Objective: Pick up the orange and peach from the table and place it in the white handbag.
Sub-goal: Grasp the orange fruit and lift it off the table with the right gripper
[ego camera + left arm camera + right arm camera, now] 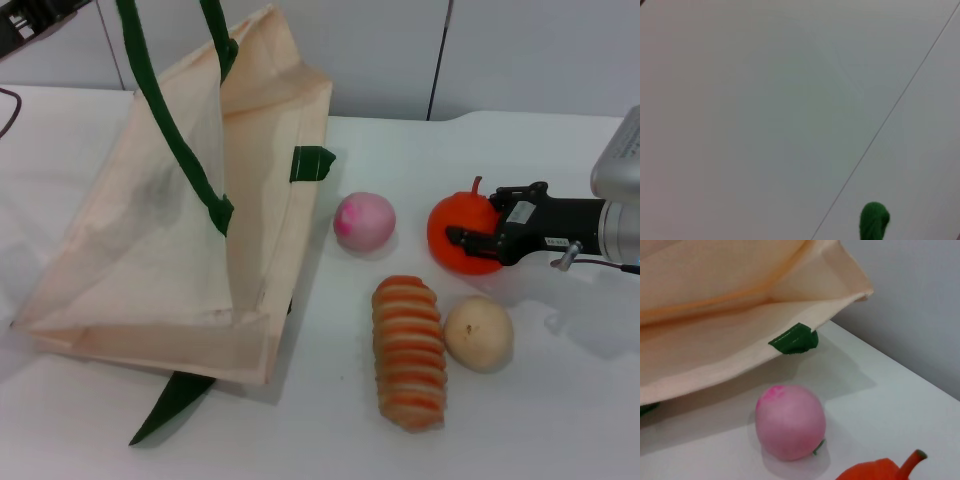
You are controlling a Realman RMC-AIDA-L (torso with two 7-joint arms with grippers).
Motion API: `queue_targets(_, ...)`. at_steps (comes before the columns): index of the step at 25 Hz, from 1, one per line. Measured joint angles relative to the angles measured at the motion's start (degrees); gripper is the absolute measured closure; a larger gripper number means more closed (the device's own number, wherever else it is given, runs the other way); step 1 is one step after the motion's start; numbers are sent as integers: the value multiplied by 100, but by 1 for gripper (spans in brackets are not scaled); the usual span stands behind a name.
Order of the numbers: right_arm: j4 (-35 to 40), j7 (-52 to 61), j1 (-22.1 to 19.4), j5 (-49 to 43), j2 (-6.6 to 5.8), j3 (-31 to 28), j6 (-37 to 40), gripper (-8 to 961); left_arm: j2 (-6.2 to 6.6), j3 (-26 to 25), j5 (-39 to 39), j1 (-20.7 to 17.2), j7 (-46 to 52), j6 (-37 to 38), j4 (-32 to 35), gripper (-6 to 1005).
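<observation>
Head view. The white handbag [150, 240] fills the left half of the frame, its mouth held up and open by a dark green handle [175, 140] running out of the top edge. The left claw evidently holds the handle. The left wrist view shows only a pale wall and a green strap end [873, 220] at its lower edge.

At right of centre, the right claw [468, 243] reaches in from the right edge, its dark fingers set around the orange [462, 232], which sits on the counter [560, 400]. The fingers appear to be in contact with the fruit, but the claw is still open around the orange, not yet gripping it.

The peach [364, 221] lies on the counter between the orange and the bag, close to the bag's green tab [312, 163]; the right wrist view confirms it [790, 422] standing free. Below them lie a striped loaf [408, 352] and a beige fruit [479, 333], touching or nearly so.

Progress: neither fruit is in the bag. Remaining, by judgement: lift and deposit the orange, then the peach.
</observation>
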State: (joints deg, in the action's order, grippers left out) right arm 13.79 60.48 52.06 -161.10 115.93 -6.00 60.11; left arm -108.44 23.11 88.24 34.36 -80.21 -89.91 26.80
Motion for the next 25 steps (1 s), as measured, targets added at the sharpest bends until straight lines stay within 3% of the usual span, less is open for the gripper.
queue_targets(18,50,78,-9,5,-1,64,156,500,7,0,0,0,18,-40,-8,878)
queue_targets(25,491,0,-81,410,-13,-3,1099,588,8,0,0,-22,20,-54,-9,878)
